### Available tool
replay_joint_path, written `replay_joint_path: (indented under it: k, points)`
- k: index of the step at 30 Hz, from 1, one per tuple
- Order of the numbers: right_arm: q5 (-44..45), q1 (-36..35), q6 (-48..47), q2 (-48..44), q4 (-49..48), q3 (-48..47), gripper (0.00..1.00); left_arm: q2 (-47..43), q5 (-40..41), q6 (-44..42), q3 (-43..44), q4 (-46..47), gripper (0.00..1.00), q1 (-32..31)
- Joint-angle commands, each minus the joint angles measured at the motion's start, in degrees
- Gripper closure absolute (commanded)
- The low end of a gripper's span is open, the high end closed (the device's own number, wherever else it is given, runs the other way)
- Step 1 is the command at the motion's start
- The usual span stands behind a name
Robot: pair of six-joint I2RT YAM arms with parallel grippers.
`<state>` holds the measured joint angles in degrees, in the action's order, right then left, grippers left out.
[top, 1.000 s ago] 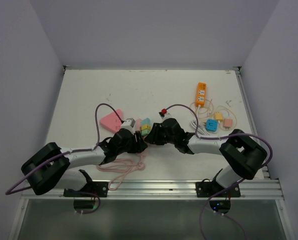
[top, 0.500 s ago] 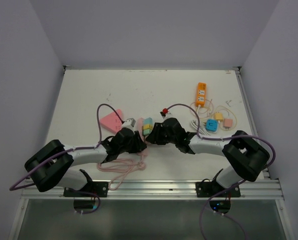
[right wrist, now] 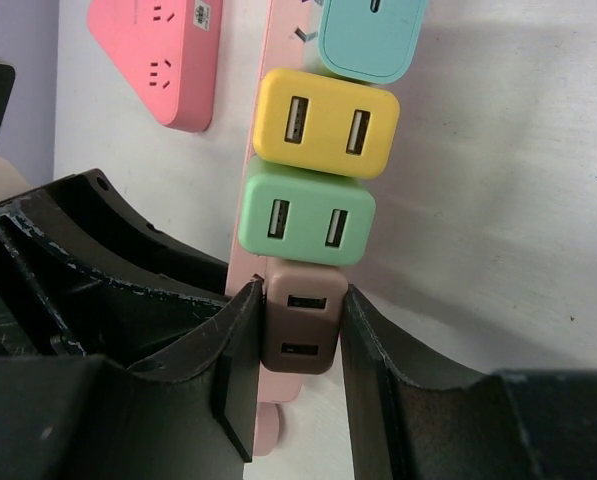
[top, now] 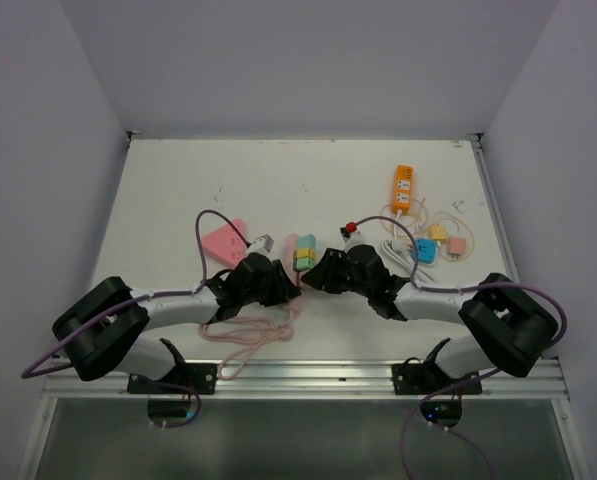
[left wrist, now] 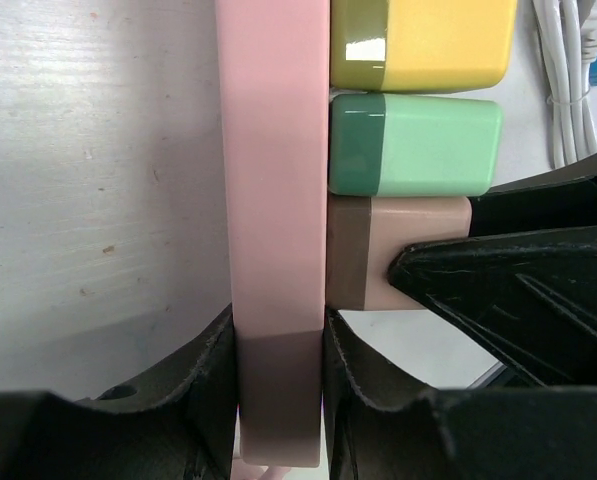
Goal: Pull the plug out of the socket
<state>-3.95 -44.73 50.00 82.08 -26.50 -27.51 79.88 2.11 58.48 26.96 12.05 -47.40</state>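
You are bracing the pink power strip (left wrist: pixel 273 150) with the left fingers (left wrist: pixel 203 380) clenched on its end. The right fingers (right wrist: pixel 233 350) are grasping the pink plug (right wrist: pixel 298 322), which is seated in the end socket, mid-worktop (top: pixel 178 180). The next move is probably a straight pull away from the strip's face. The right wrist view is showing the plug's USB ports (right wrist: pixel 306 300); the left wrist view is showing only its side.
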Motion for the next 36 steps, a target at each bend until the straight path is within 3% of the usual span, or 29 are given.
replay_joint_path:
  k: [1,6,13,27,32,36]
  points:
    - [0.17,1.4,0.71,-4.21,-7.86,2.45,1.0,1.69,9.49,2.16,-0.15,-11.08,1.0,1.61]
    - [-1.06,1.66,2.73,-2.37,-14.45,5.09,1.0,1.6,10.81,4.54,-0.5,-11.88,1.0,1.69]
    - [-2.3,3.59,3.09,-2.89,-13.93,5.53,1.0,1.77,11.87,5.68,-1.12,-13.99,1.0,1.78]
    - [0.51,8.87,-2.27,-12.11,2.23,4.39,1.0,4.59,11.51,5.42,0.37,-14.78,1.0,1.87]
    - [5.78,14.84,-5.96,-16.95,11.72,3.16,1.0,4.15,10.64,4.45,-0.24,-13.2,1.0,1.87]
    - [5.79,20.37,-7.37,-15.83,13.76,2.81,1.0,3.71,10.02,3.49,-0.5,-10.76,1.0,1.87]
